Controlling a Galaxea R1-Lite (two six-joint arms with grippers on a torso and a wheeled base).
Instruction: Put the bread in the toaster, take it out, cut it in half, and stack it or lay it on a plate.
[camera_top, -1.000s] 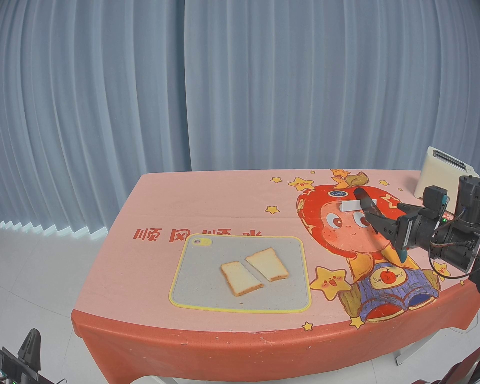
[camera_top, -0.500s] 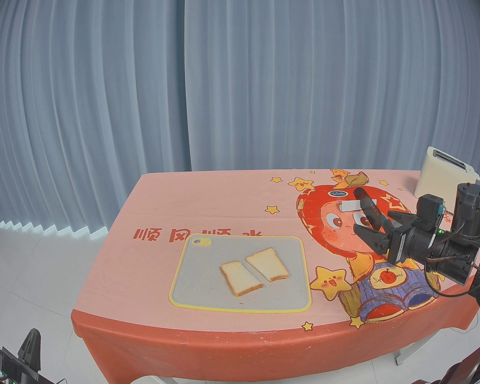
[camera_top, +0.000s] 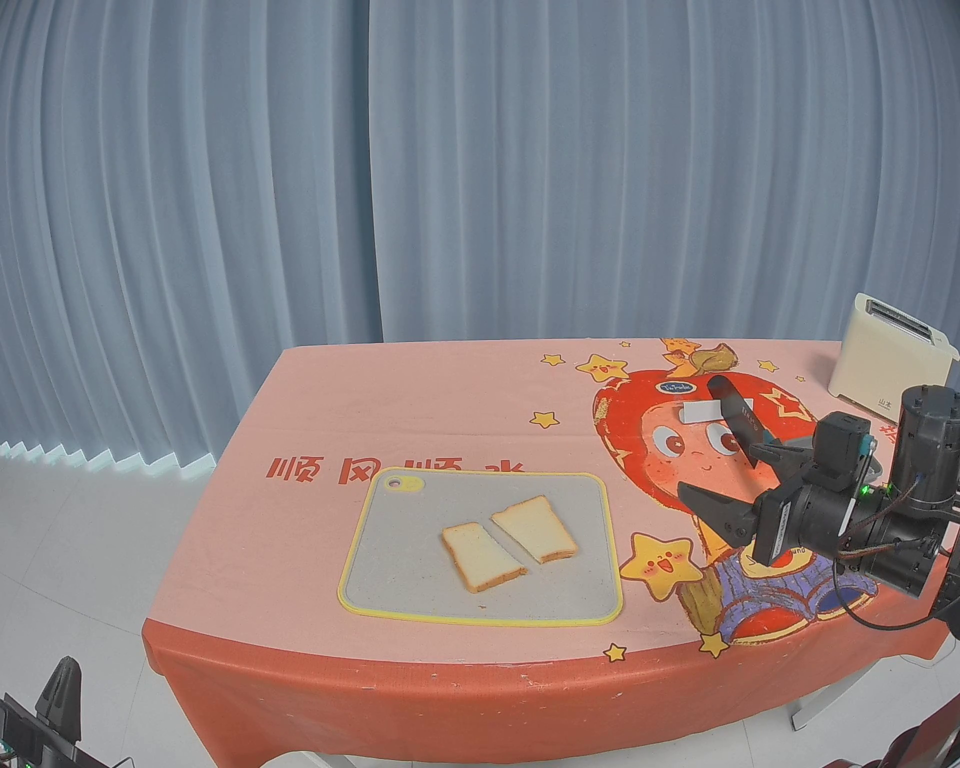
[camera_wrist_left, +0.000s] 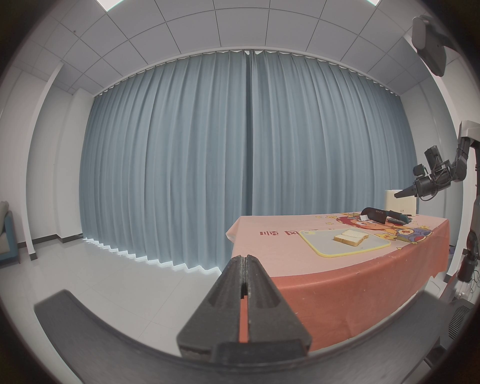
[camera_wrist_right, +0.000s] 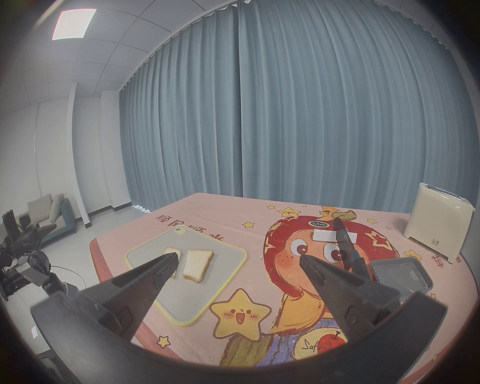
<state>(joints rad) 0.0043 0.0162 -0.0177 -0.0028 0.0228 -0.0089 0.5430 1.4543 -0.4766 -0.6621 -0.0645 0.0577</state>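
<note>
Right end effector (camera_top: 725, 470) spread wide beside the knife (camera_top: 738, 415), toaster (camera_top: 885, 355) beyond; left end effector (camera_wrist_left: 243, 280) closed, low off the table (camera_wrist_left: 320, 295)

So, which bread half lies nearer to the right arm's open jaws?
The pale, brown-crusted half slice on the grey cutting board's right side; the other half lies left of it.

Table (camera_top: 330, 420), cutting board (camera_top: 400, 565), knife (camera_top: 733, 408), toaster (camera_top: 885, 362), dark plate (camera_wrist_right: 400, 274)

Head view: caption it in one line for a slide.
Two bread halves lie on the cutting board; the open right pincer hovers near the knife.
</note>
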